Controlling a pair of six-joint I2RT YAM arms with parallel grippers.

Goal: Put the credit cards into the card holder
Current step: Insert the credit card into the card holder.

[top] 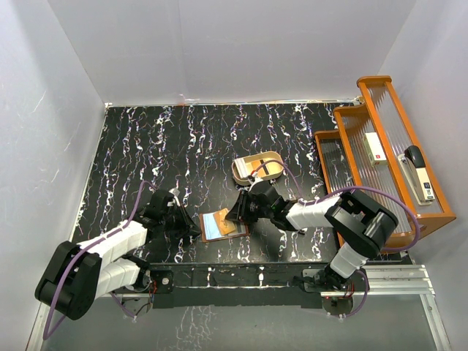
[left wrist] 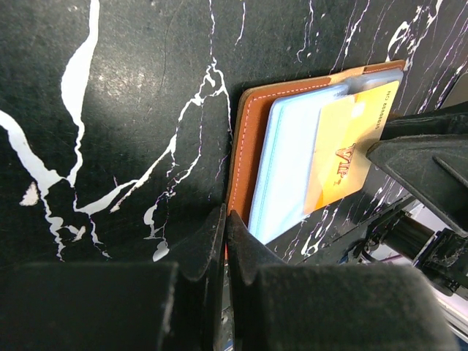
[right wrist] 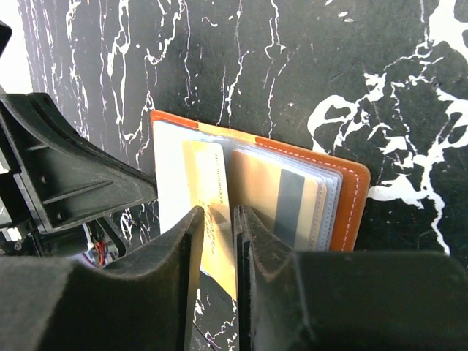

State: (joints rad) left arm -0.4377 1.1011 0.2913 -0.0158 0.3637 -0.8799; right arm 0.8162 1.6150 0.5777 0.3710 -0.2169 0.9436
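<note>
Left pincer (left wrist: pixel 225 219) is clenched, its tips set at the near edge of the wallet (left wrist: pixel 245 139); whether leather is nipped between them cannot be told. The right pincer (right wrist: pixel 234 213) is seen slightly parted, with a narrow gap showing over the yellow card (right wrist: pixel 208 183); contact with that card cannot be made out. The wallet is laid open on the table (top: pixel 146 146), between the two arms. The yellow card is laid across the wallet's inner face; whether it sits in a pocket or merely on top cannot be told, its near end being covered by the fingers (right wrist: pixel 168 248). A second card (right wrist: pixel 289 197), dark-striped, is seen only dimly behind clear sleeves.
</note>
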